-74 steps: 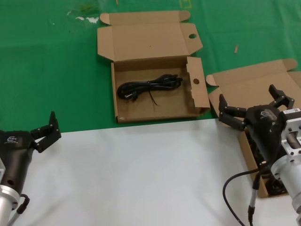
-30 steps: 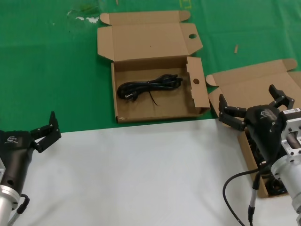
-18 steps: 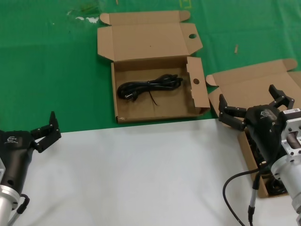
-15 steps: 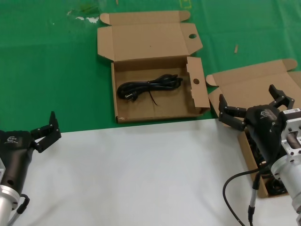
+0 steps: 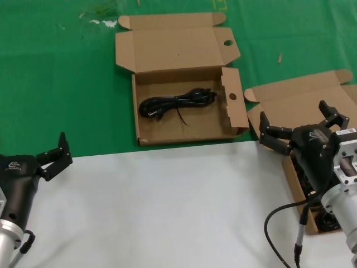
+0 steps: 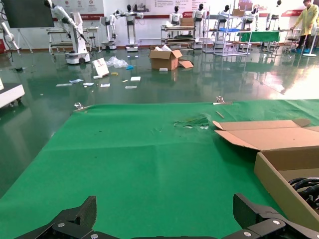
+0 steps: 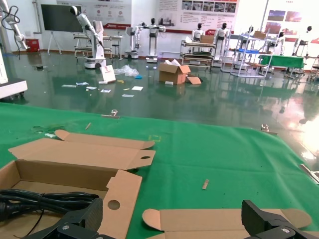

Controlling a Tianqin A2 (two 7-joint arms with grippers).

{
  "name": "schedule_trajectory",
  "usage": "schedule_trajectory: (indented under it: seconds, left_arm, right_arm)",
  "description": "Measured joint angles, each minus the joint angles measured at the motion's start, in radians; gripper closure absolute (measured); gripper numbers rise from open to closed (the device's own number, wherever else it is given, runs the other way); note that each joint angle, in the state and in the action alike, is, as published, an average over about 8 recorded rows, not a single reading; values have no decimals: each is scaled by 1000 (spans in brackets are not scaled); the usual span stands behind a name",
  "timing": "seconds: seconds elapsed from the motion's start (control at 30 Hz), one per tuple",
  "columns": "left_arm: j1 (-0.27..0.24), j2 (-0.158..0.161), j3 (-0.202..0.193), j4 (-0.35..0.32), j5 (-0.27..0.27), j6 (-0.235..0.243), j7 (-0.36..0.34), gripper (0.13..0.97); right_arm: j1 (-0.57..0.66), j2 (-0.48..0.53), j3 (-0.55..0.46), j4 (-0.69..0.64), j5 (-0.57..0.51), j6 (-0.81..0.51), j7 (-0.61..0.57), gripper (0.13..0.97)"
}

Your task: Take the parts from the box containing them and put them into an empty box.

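Note:
The wide carton with hole-punched flaps (image 5: 184, 137) lies open on the green cloth, and one black power cord (image 5: 177, 102) rests inside it. The askew carton without holes (image 5: 295, 103) sits at the right, its lid open. More black cords (image 5: 328, 223) show in it, mostly hidden under my right arm. My right gripper (image 5: 304, 127) hovers open over that carton, holding nothing. My left gripper (image 5: 53, 153) is open and empty near the left front, at the edge of the white surface. The right wrist view shows the punched flap (image 7: 118, 196) and the cord (image 7: 45, 201).
Green cloth (image 5: 56, 84) covers the far half of the table and a white surface (image 5: 167, 206) the near half. A black cable (image 5: 273, 223) loops from my right arm. Small scraps (image 5: 280, 57) lie on the cloth. In the left wrist view the punched carton's wall (image 6: 279, 174) is close by.

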Motion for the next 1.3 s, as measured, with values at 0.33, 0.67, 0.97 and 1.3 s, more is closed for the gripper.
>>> schedule_trajectory:
  seconds: [0.33,0.67,0.97,1.3]
  left_arm:
    - [0,0,0,0,0,0,0,132]
    - [0,0,0,0,0,0,0,132]
    - [0,0,0,0,0,0,0,132]
    - [0,0,0,0,0,0,0,132]
  right_arm:
    - [0,0,0,0,0,0,0,129]
    - [0,0,0,0,0,0,0,129]
    - [0,0,0,0,0,0,0,129]
    - [0,0,0,0,0,0,0,129]
